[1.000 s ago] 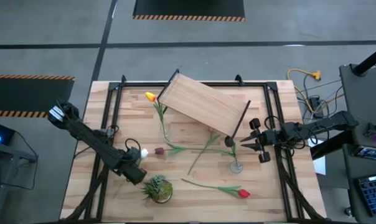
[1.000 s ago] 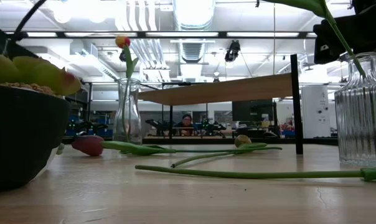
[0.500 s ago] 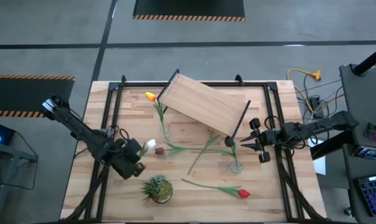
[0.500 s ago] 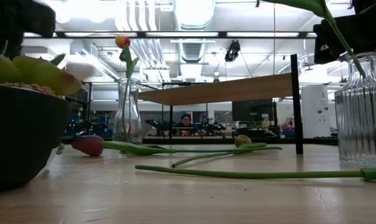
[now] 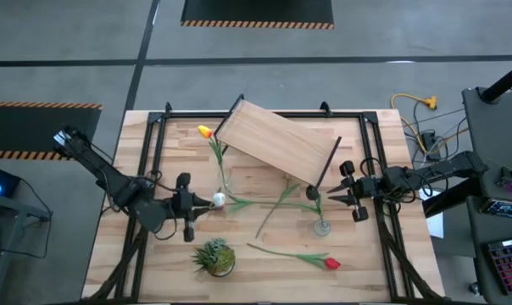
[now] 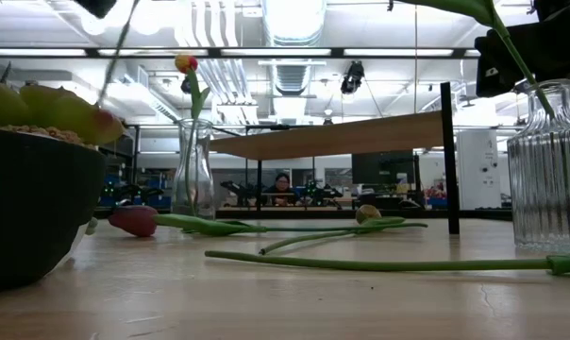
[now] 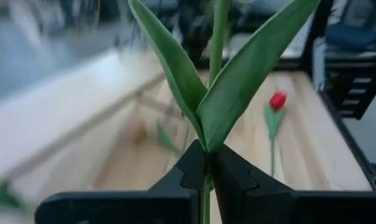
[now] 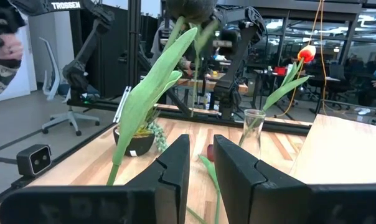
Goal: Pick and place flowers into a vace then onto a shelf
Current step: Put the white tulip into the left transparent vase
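My left gripper point(image 5: 197, 206) point(image 7: 206, 163) hovers over the table's left half, shut on a white tulip point(image 5: 218, 201). My right gripper point(image 5: 331, 195) point(image 8: 200, 155) is open at the ribbed glass vase point(image 5: 322, 225) point(image 6: 549, 170). A dark maroon tulip point(image 5: 314, 193) point(image 8: 188, 9) stands in that vase by its stem, just ahead of the fingertips. A yellow tulip point(image 5: 205, 131) stands in a clear vase point(image 5: 225, 180) point(image 6: 192, 170). A pink tulip point(image 6: 134, 220), a red tulip point(image 5: 331, 263) and another stem point(image 5: 281, 199) lie on the table. The shelf point(image 5: 277, 144) stands at the far middle. My left gripper pinches the white tulip's stem point(image 7: 206, 167) between its two fingertips, just below where the two leaves branch off. The fingers lie level, pointing toward the table's right. The tulip is lifted clear; its stem point(image 6: 115, 52) slants down below the gripper.
A small bushy potted plant point(image 5: 214, 256) point(image 6: 30, 189) sits near the front edge, just nearer than my left gripper. The shelf's black legs point(image 5: 328, 165) point(image 6: 447, 156) stand close to the ribbed vase. Black frame rails point(image 5: 154, 161) run along the table's sides.
My left gripper has risen from beside the potted plant, swung toward the table's middle and turned to point level to the right. The white tulip has come up off the table with it and now hangs clear.
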`<state>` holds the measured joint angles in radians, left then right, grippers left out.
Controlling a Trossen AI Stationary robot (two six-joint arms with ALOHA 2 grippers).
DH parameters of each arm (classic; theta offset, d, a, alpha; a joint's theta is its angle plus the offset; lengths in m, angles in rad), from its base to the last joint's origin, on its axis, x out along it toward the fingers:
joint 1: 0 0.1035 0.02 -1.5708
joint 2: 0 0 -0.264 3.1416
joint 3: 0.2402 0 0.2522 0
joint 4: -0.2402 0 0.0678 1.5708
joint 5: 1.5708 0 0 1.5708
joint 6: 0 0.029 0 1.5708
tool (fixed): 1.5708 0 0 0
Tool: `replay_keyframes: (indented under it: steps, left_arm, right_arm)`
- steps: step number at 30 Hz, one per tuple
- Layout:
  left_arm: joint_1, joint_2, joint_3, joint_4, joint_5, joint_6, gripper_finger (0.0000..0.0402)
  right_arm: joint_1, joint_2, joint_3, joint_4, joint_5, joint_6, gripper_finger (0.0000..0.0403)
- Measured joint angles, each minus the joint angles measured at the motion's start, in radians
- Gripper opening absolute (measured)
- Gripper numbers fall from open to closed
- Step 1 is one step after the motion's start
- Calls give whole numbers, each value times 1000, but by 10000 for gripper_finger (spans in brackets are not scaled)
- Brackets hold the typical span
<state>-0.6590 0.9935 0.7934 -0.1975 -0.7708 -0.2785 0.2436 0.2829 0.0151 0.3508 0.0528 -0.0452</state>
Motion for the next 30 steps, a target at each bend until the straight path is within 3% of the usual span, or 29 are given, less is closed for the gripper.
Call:
replay_keyframes:
  steps: [4, 8, 17, 30]
  left_arm:
    - [38, -1, -18, 217, 1, 239, 3]
    - [127, 0, -22, 298, 1, 343, 3]
    - [268, -15, -22, 300, 13, 396, 3]
    - [352, -17, -90, 329, 11, 364, 3]
  right_arm:
    - [0, 0, 0, 2, 0, 0, 63]
    - [0, 0, 0, 5, 0, 0, 63]
    - [0, 0, 0, 5, 0, 0, 63]
    - [0, 0, 0, 6, 0, 0, 63]
